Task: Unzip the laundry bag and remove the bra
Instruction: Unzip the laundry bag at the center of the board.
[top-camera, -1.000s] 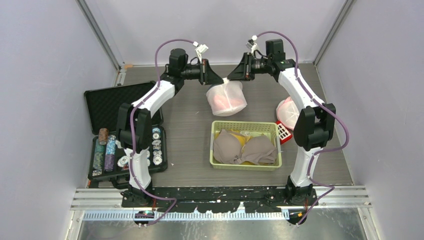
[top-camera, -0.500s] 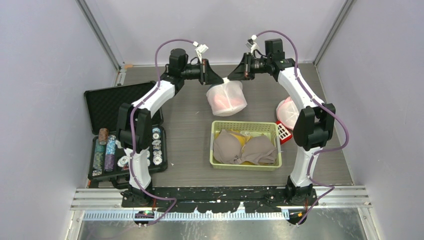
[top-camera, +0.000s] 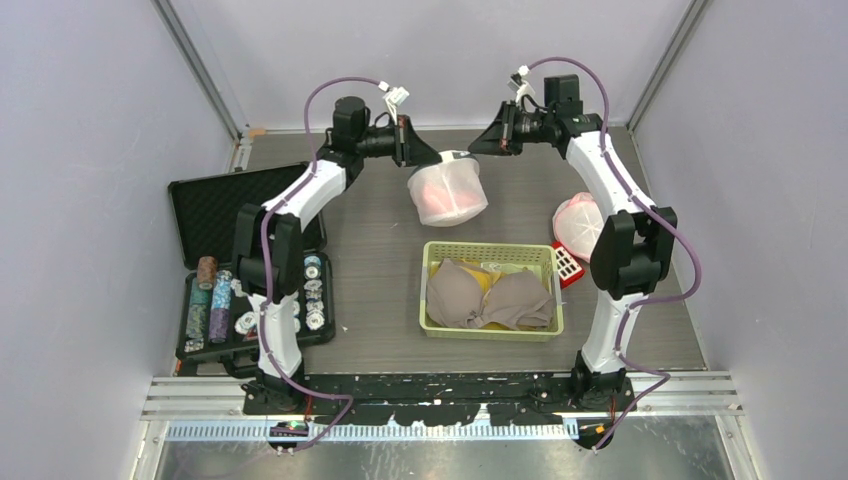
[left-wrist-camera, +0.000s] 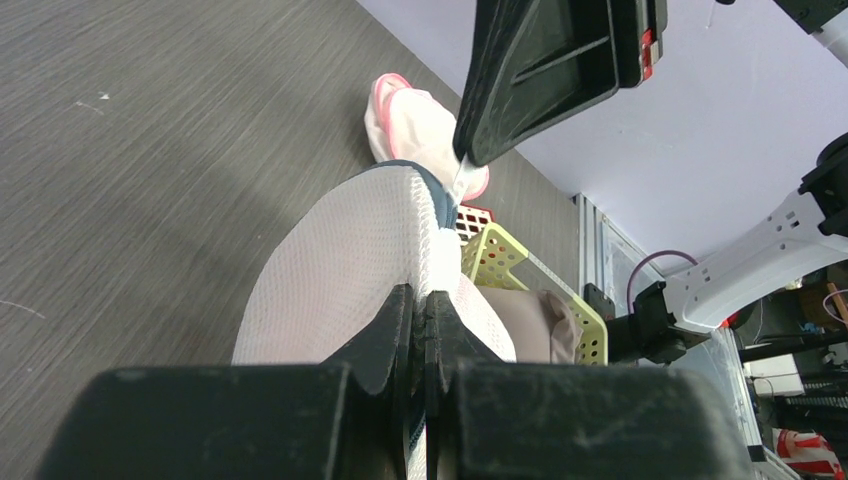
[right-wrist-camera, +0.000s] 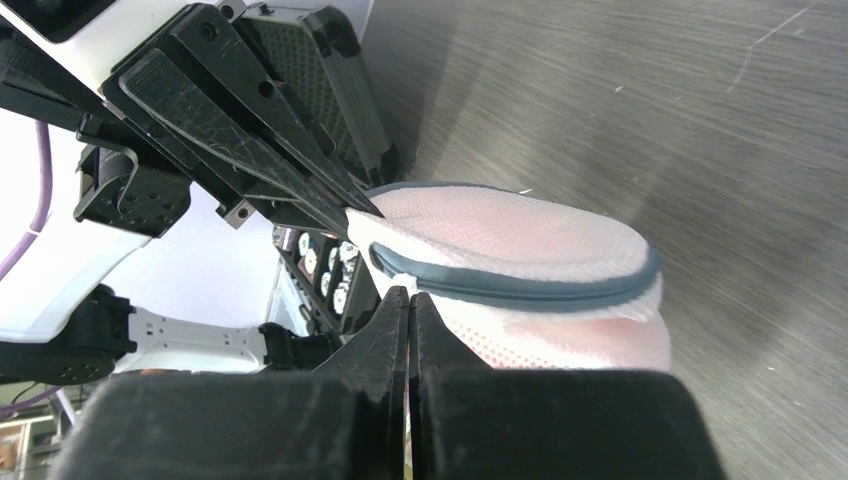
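Laundry bag (top-camera: 447, 192) is hanging in the air just beyond the far side of the yellow basket (top-camera: 490, 247), with its grey zip band on top and the bra (top-camera: 438, 203) showing pink through the white mesh. The left gripper (top-camera: 436, 160) is clenching the bag's upper edge beyond the basket's far-left corner. Further right along that far side, the right gripper (top-camera: 473, 151) is pinching a small white pull tab (left-wrist-camera: 460, 181) at the zip.

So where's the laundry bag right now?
The laundry bag is at the far middle of the top view, pinched by the left fingers, the right fingers at its right rim, the yellow basket just nearer.
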